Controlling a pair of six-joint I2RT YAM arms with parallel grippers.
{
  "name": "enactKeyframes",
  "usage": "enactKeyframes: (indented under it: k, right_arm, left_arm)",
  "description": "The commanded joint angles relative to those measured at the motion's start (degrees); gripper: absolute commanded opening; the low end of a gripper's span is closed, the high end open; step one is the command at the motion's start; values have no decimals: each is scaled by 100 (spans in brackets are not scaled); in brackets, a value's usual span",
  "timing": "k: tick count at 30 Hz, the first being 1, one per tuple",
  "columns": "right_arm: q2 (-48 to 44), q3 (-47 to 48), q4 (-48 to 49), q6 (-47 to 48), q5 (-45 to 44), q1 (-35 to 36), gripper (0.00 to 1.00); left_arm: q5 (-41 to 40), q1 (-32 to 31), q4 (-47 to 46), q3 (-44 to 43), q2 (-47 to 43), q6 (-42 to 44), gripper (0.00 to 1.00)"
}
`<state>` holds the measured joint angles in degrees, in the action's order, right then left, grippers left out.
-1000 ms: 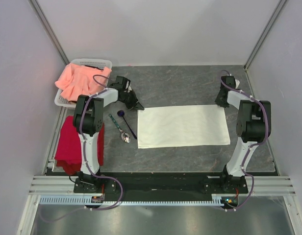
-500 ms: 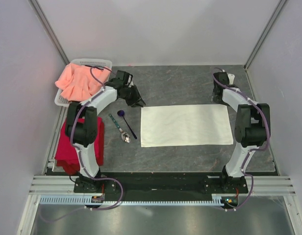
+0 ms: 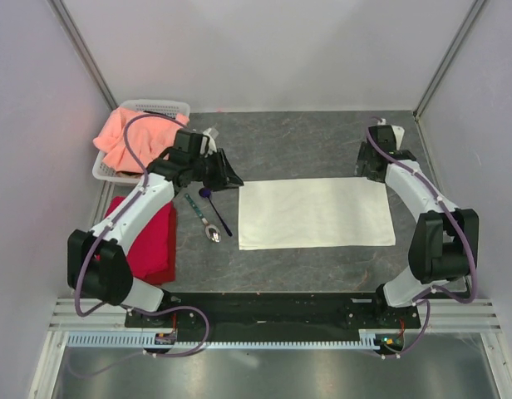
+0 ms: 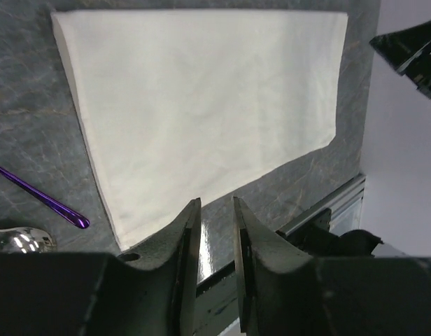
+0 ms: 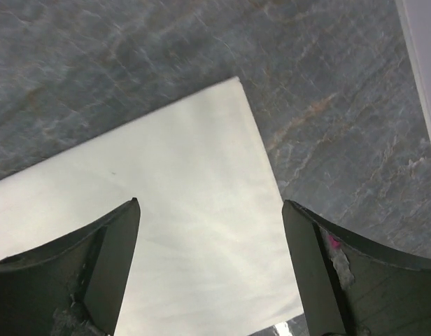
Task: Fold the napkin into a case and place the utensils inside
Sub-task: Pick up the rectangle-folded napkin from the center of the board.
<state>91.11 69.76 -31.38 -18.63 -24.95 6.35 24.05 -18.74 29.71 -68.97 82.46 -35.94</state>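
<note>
The napkin (image 3: 316, 214) lies flat on the grey table as a cream-white rectangle, seen also in the left wrist view (image 4: 201, 98) and the right wrist view (image 5: 166, 231). My left gripper (image 3: 233, 179) hovers by its far left corner, jaws a narrow gap apart with nothing between them (image 4: 215, 204). My right gripper (image 3: 371, 172) hangs over the far right corner, wide open and empty (image 5: 210, 204). The utensils lie left of the napkin: a spoon (image 3: 211, 233) with a silver bowl (image 4: 19, 241) and a piece with a round purple head (image 3: 205, 193).
A white basket (image 3: 166, 105) holding a salmon-pink cloth (image 3: 127, 137) stands at the back left. A red cloth (image 3: 152, 241) lies at the left edge beside my left arm. Walls close the table on three sides.
Both grippers have opened and come off the napkin's far corners. The napkin has shifted slightly right and lies flat. My left arm's elbow has swung out to the near left.
</note>
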Motion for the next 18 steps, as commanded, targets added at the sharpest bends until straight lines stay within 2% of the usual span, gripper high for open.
enactKeyframes:
  k: [1, 4, 6, 7, 10, 15, 18]
  right_arm:
    - [65, -190, -167, 0, 979, -878, 90]
    - [65, -296, -150, 52, 1106, -1223, 91]
    - [47, -392, -123, 114, 1124, -1303, 93]
    - [30, -419, -123, 149, 1150, -1320, 93]
    - [3, -568, -79, 228, 1212, -1417, 96]
    - [3, -735, 114, 360, 1378, -1496, 98]
    - [187, -674, 193, 360, 1589, -1505, 95]
  left_arm:
    - [371, -716, -246, -46, 551, 106, 31]
    - [232, -1174, -571, -370, 1385, -141, 26]
    - [196, -1246, -607, -643, 1877, -237, 21]
    - [109, -1220, -572, -896, 2367, -255, 20]
    - [-49, -1088, -406, -1301, 3081, -317, 15]
    - [-182, -807, -248, -1645, 3724, -290, 14]
    - [-138, -614, -133, -1934, 4137, -203, 12]
